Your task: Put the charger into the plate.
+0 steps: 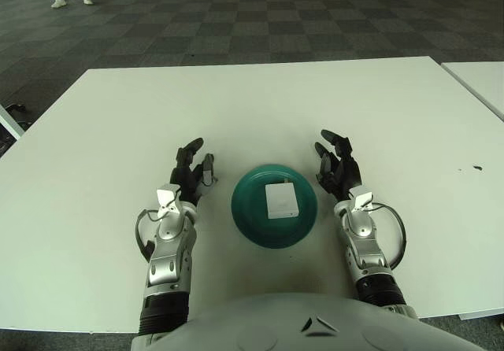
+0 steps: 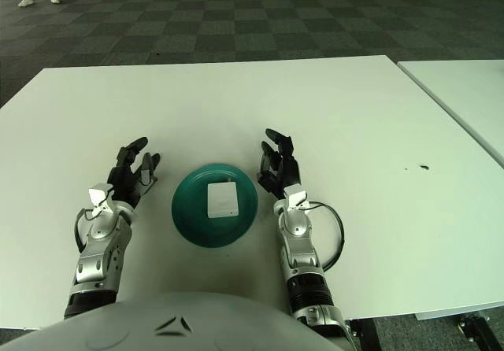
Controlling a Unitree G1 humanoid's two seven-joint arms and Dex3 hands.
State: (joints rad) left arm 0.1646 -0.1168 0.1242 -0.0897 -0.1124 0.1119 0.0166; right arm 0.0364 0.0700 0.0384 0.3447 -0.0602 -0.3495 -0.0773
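Nearest the front edge of the white rectangular tabletop [image 1: 94, 272], the two metal forearms are seen reaching forward. Between them, close to that front edge and about midway along it, the round teal plate [image 1: 250, 223] is placed, and the flat white rectangular charger [image 1: 281, 199] is seen lying inside it, slightly towards the plate's far right. The task is therefore judged to be done. The black three-fingered left hand [image 1: 191, 171] shows just beside the plate's left rim, its fingers spread and nothing held. The black three-fingered right hand [image 1: 337, 166] shows just beside the right rim, likewise spread and empty. Little risk is judged to remain: the plate could be nudged or tipped if either hand were swung inward during withdrawal, since both are close to its rim. Beyond, the far half of the tabletop is followed by dark checkered carpet [image 1: 236, 20].
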